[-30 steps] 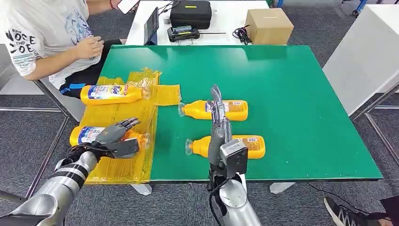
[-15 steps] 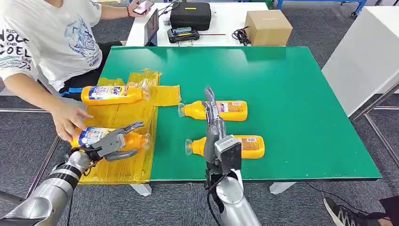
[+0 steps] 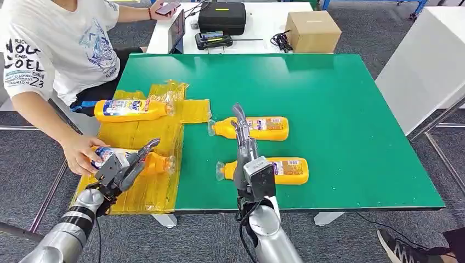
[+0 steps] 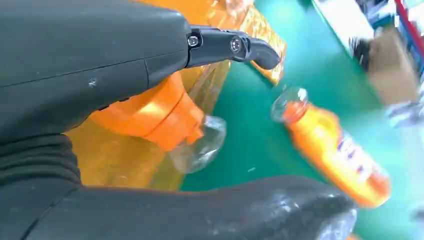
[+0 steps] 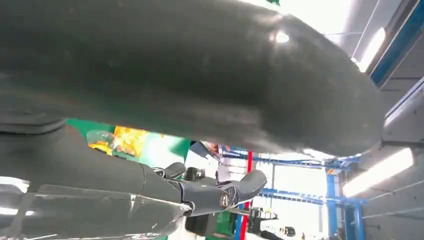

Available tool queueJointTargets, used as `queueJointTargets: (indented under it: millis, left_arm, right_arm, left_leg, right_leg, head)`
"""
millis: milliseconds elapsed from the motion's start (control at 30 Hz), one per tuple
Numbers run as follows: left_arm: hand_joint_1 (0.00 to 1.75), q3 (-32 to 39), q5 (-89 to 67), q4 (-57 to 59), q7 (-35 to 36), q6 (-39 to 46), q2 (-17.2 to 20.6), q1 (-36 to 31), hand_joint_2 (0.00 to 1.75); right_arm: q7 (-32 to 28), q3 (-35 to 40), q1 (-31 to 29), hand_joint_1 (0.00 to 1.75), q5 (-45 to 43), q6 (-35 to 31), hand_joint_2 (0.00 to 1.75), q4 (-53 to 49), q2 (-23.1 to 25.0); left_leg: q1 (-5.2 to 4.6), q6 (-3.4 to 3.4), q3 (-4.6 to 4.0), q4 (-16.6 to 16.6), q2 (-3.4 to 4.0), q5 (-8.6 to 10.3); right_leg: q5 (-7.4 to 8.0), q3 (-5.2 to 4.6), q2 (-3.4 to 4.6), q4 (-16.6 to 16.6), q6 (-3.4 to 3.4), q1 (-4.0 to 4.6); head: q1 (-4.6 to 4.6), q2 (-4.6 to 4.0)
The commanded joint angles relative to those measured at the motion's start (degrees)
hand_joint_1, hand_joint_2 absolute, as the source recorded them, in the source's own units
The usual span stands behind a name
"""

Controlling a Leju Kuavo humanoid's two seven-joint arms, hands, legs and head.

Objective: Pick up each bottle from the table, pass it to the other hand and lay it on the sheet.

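Head view: left hand (image 3: 122, 169), fingers apart and grasping nothing, hovers over a bottle (image 3: 143, 161) on the yellow sheet (image 3: 143, 133) at the table's left edge, a person's hand (image 3: 79, 155) gripping its base; right hand (image 3: 244, 143), unclenched and empty, hangs between two bottles (image 3: 256, 127) awaiting pickup mid-table.

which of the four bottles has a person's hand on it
The near bottle on the yellow sheet, by the table's front left corner: a person's hand grips its base. The other three lie untouched.
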Motion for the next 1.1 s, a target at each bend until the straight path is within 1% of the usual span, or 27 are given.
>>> queueJointTargets:
  millis: [33,67,100,133,167,200,233,300,333,467,567,700,833,900,967,1033,1100]
  left_arm:
    - [0.0,13.28,8.55,-7.39,0.2,17.5,-9.48,-0.28,0.0]
    - [0.0,14.41,10.72,-9.12,-0.3,18.03,-10.16,0.06,0.0]
    - [0.0,16.99,14.07,-9.94,0.46,19.32,-11.29,-0.18,0.0]
    - [0.0,16.72,14.92,-11.14,-0.21,20.23,-11.24,0.11,0.0]
    - [0.0,16.53,15.47,-11.86,-1.01,21.78,-10.82,0.41,1.75]
    - [0.0,16.98,17.2,-12.53,-1.2,22.0,-10.85,0.75,1.75]
    - [0.0,16.5,16.17,-13.58,-2.78,24.79,-10.53,1.47,1.75]
    - [0.0,16.23,15.64,-15.94,-3.8,26.72,-10.27,3.42,1.75]
    - [0.0,16.25,15.26,-17.26,-4.25,27.63,-10.31,4.66,1.75]
    - [0.0,15.47,15.24,-20.82,-4.07,27.21,-10.76,7.87,1.75]
    - [0.0,15.37,15.19,-21.05,-4.07,27.26,-10.85,8.12,1.75]
    - [0.0,15.16,15.13,-20.98,-3.96,27.44,-10.82,7.92,1.75]
    - [0.0,15.16,15.13,-20.98,-3.96,27.44,-10.82,7.92,1.75]
    - [0.0,14.63,15.3,-21.35,-3.77,26.96,-10.85,8.75,1.75]
    - [0.0,13.98,15.17,-21.57,-3.38,26.86,-10.95,9.63,1.75]
    - [0.0,12.07,12.85,-20.58,-2.95,27.55,-10.34,9.97,1.75]
    - [0.0,11.01,11.05,-18.86,-2.77,28.04,-10.06,9.81,1.75]
  right_arm:
    - [0.96,1.65,-0.65,0.0,3.12,-3.25,0.0,2.15,-1.62]
    - [1.25,2.06,-0.85,0.0,4.1,-3.56,0.0,2.24,-2.07]
    - [2.07,2.63,-1.47,0.0,6.15,-4.17,1.75,2.73,-2.93]
    - [4.44,3.71,-2.46,0.0,9.11,-4.18,1.75,3.63,-4.36]
    - [6.24,3.99,-3.52,0.0,10.58,-3.29,1.75,4.79,-5.8]
    - [8.34,4.49,-4.75,0.0,13.42,-2.87,1.75,6.39,-7.37]
    - [9.61,4.38,-5.61,0.0,15.31,-2.51,1.75,7.6,-8.51]
    - [12.17,3.72,-6.89,0.0,19.13,-2.39,1.75,9.68,-10.75]
    - [13.51,3.05,-7.27,0.0,20.63,-2.23,1.75,10.7,-11.84]
    - [16.24,1.42,-8.49,0.0,25.18,-0.83,1.75,12.1,-15.68]
    - [16.21,1.09,-8.53,0.0,25.19,-0.51,1.75,12.05,-15.9]
    - [16.38,1.13,-8.28,0.0,25.41,-0.27,1.75,11.58,-15.42]
    - [16.38,1.13,-8.28,0.0,25.41,-0.27,1.75,11.58,-15.42]
    - [19.46,1.81,-9.37,0.0,27.82,1.55,1.75,12.73,-17.38]
    - [20.84,2.06,-11.38,0.0,28.51,4.04,1.75,15.76,-19.53]
    - [18.86,-0.25,-12.23,0.0,27.14,3.47,1.75,17.21,-19.33]
    - [19.38,-0.37,-12.98,0.0,28.08,4.53,1.75,17.83,-19.87]
  left_leg:
    - [0.1,-0.05,-0.11,0.05,-0.11,-0.03]
    - [0.08,-0.04,-0.12,0.04,-0.03,-0.04]
    - [0.13,-0.06,-0.15,0.07,-0.03,-0.07]
    - [0.08,-0.06,-0.16,0.06,0.05,-0.06]
    - [0.13,-0.09,-0.13,0.06,0.05,-0.1]
    - [0.1,-0.07,-0.17,0.03,0.06,-0.06]
    - [0.14,-0.1,-0.1,0.01,0.11,-0.09]
    - [0.05,-0.05,-0.21,-0.01,0.12,-0.03]
    - [0.09,-0.06,-0.12,-0.04,0.21,-0.06]
    - [0.07,-0.04,-0.2,-0.03,0.16,-0.06]
    - [0.08,-0.05,-0.21,0.01,0.09,-0.1]
    - [0.02,-0.05,-0.47,0.04,0.06,-0.04]
    - [0.05,-0.09,-0.4,0.04,0.06,-0.08]
    - [0.06,-0.08,-0.41,0.05,0.09,-0.08]
    - [0.07,-0.07,-0.39,0.07,0.1,-0.11]
    - [0.08,-0.05,-0.34,0.04,0.11,-0.1]
    - [0.01,-0.02,-0.48,0.03,0.06,-0.03]
  right_leg:
    - [-0.03,0.0,-0.13,-0.04,-0.08,0.1]
    - [-0.01,-0.05,-0.05,-0.03,-0.05,0.08]
    - [-0.04,-0.04,-0.08,-0.05,-0.08,0.13]
    - [-0.01,-0.12,-0.03,-0.03,-0.07,0.08]
    - [-0.04,-0.07,-0.05,-0.07,-0.11,0.14]
    - [-0.01,-0.11,-0.05,-0.08,-0.08,0.11]
    - [-0.01,-0.05,0.0,-0.13,-0.12,0.16]
    - [0.04,-0.19,0.03,-0.1,-0.05,0.07]
    - [0.04,-0.11,0.11,-0.16,-0.07,0.11]
    - [0.03,-0.18,0.07,-0.16,-0.05,0.08]
    - [-0.02,-0.14,0.0,-0.13,-0.09,0.1]
    - [0.02,-0.43,0.02,-0.04,-0.05,0.03]
    - [-0.03,-0.38,0.0,-0.05,-0.1,0.07]
    - [-0.02,-0.39,0.03,-0.05,-0.09,0.09]
    - [-0.03,-0.36,0.03,-0.04,-0.09,0.12]
    - [-0.01,-0.3,0.04,-0.1,-0.08,0.11]
    - [0.03,-0.45,0.01,-0.06,-0.02,0.02]
  head:
    - [0.02,0.0]
    - [0.02,0.0]
    - [0.02,0.0]
    - [0.0,0.0]
    - [0.0,0.0]
    - [0.0,0.0]
    - [-0.02,0.0]
    - [-0.02,0.0]
    - [-0.02,0.0]
    - [0.0,0.0]
    - [0.0,0.0]
    - [0.0,0.0]
    - [-0.02,0.0]
    - [-0.02,0.0]
    - [-0.02,0.0]
    - [0.0,0.0]
    - [0.0,0.0]
